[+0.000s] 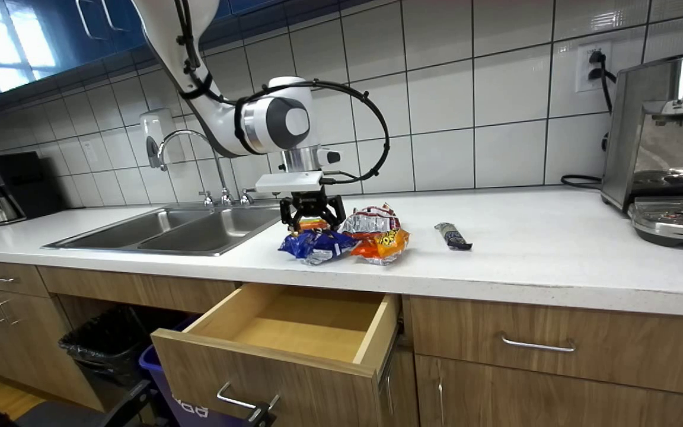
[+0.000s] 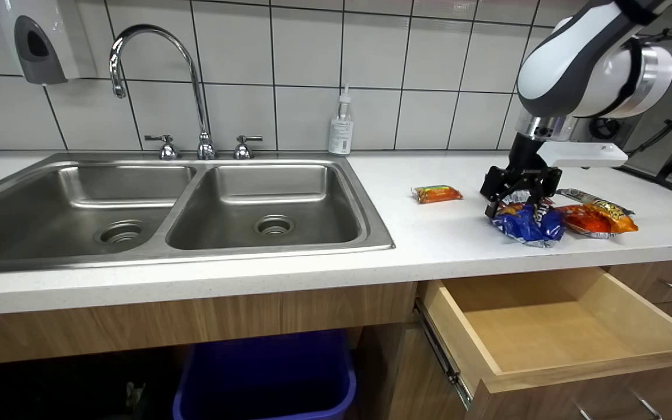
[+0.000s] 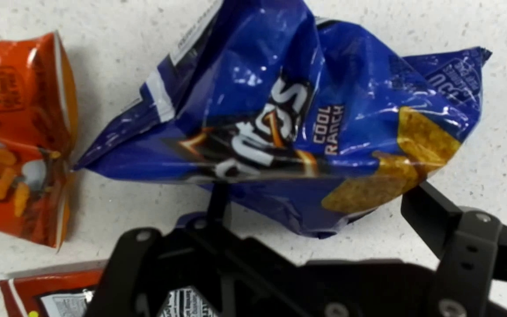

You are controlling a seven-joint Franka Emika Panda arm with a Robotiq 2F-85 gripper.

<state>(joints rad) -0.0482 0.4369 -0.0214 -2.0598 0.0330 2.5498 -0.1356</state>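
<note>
A crumpled blue chip bag [image 3: 350, 88] reading "Cool Ranch" lies on the white counter. My gripper [image 3: 319, 191] is low over it, its fingers [image 3: 429, 215] spread wide with the bag's near part between them; whether they touch it I cannot tell. In both exterior views the gripper [image 1: 315, 228] points down at the blue bag [image 2: 528, 224]. Beside that bag sits an orange snack bag [image 1: 386, 244]. Behind them is a red bag [image 1: 371, 220] with a silver back, partly hidden by the gripper in the wrist view. A small orange packet [image 2: 436, 193] lies nearer the sink.
A dark wrapped bar [image 1: 453, 235] lies farther along the counter, toward the steel coffee machine [image 1: 673, 148]. Below the bags a wooden drawer [image 2: 581, 326] is pulled out. The double sink [image 2: 371, 221], its tall faucet [image 2: 196, 81] and a pump bottle [image 2: 341, 128] stand alongside.
</note>
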